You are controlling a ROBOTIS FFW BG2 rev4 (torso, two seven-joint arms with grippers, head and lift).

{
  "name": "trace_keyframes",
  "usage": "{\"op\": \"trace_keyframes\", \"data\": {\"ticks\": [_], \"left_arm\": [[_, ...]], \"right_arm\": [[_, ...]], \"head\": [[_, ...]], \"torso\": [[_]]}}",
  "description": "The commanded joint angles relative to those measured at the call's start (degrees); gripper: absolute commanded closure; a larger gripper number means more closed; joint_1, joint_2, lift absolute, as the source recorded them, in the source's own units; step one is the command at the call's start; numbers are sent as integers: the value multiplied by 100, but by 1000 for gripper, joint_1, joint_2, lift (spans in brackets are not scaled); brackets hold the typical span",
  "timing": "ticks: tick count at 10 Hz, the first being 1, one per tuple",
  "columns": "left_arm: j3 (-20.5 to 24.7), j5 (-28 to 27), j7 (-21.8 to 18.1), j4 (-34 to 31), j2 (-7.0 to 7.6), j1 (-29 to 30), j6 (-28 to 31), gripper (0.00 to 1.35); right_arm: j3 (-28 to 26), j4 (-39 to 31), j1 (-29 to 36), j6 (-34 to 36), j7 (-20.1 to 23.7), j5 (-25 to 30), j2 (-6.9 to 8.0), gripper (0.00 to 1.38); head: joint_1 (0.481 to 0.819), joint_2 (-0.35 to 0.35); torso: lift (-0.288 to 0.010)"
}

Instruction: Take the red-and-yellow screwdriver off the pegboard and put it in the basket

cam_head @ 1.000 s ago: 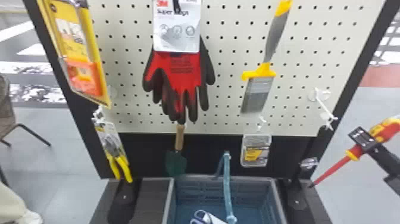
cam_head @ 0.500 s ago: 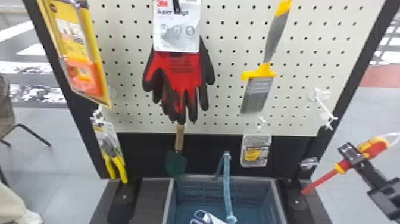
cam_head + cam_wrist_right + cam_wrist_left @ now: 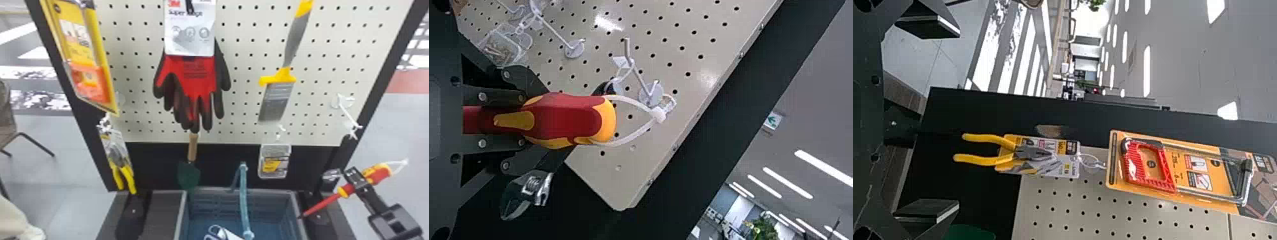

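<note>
The left gripper (image 3: 957, 120) is spread and empty, while the right gripper (image 3: 521, 120) clasps the screwdriver (image 3: 378, 175) right of the basket (image 3: 220, 204), where too low a crossing could snag its down-slanting tip (image 3: 305, 214) and twist it loose.

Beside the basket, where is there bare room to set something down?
The dark shelf is bare between the basket and the black base below the pliers. Right of the basket, the screwdriver and another base crowd it.
</note>
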Motion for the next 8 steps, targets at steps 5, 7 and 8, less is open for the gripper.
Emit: {"op": "trace_keyframes", "data": {"ticks": [5, 7, 8], "left_arm": [[6, 9, 0, 13, 0, -10, -5, 99], [15, 9, 0, 13, 9, -35, -5, 99], [6, 9, 0, 13, 18, -35, -5, 99]], "right_arm": [[623, -15, 477, -479, -212, -36, 5, 1141], [808, -15, 575, -479, -273, -45, 5, 1141], [922, -29, 612, -488, -308, -45, 5, 1141]], "head": [[549, 0], [549, 0], [549, 0]], "torso": [[-100], [-100], [-100]]}}
